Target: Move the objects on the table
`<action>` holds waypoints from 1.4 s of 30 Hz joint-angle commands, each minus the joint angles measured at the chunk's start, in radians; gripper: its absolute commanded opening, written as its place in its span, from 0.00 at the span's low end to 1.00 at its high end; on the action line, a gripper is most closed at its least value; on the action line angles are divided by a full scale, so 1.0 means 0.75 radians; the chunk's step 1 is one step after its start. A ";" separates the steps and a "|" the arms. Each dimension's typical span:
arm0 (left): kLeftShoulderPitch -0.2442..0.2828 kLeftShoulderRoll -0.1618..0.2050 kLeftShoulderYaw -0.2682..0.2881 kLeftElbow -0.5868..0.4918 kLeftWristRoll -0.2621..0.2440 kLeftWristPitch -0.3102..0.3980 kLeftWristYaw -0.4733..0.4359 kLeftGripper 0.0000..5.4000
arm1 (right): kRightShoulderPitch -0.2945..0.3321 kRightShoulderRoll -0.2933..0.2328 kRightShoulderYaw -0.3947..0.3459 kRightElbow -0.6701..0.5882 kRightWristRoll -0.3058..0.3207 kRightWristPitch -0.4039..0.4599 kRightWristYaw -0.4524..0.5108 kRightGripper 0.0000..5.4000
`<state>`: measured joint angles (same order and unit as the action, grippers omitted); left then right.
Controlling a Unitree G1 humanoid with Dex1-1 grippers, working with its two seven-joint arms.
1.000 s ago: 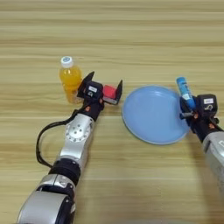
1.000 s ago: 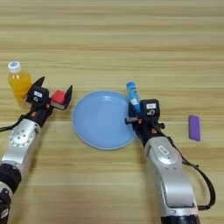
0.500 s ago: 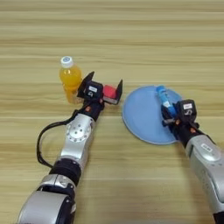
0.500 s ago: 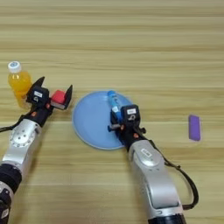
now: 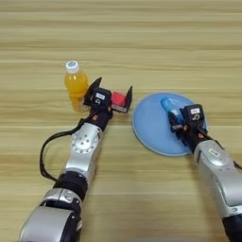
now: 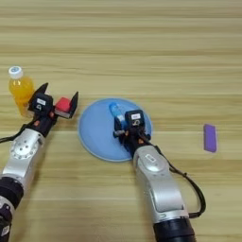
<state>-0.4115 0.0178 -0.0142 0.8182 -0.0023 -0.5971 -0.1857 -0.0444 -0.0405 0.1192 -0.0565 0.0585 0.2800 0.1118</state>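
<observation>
Now the right tool [image 6: 122, 126] opens around the blue tube [image 6: 115, 111] over the plate [image 6: 97, 137] — released tilted, it could roll off; the left tool [image 5: 113, 98] is wide open around the red cube [image 5: 118, 99].

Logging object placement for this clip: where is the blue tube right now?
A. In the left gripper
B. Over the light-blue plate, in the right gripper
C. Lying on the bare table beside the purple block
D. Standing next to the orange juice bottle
B: the blue tube sits over the light-blue plate, with the right gripper opening around it; the purple block lies far off to the right.
</observation>
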 commanded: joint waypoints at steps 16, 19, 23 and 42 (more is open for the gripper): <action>-0.002 0.005 -0.005 0.012 0.015 -0.005 0.003 1.00 | -0.030 -0.018 -0.046 -0.011 -0.042 -0.159 -0.001 0.76; -0.002 0.006 -0.004 0.009 0.014 -0.005 0.001 1.00 | -0.038 -0.027 -0.076 -0.007 -0.055 -0.181 -0.024 0.82; 0.001 0.006 -0.004 -0.001 0.011 -0.003 -0.002 1.00 | -0.054 -0.042 -0.124 0.003 -0.074 -0.214 -0.067 0.89; 0.105 -0.017 -0.052 -0.279 -0.007 0.126 -0.046 1.00 | -0.081 -0.100 -0.210 0.031 -0.116 -0.216 -0.110 0.99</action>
<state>-0.3425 0.0067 -0.0482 0.6368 -0.0055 -0.5299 -0.2181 -0.0983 -0.1044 -0.0508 -0.0272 -0.0104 0.1086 0.0268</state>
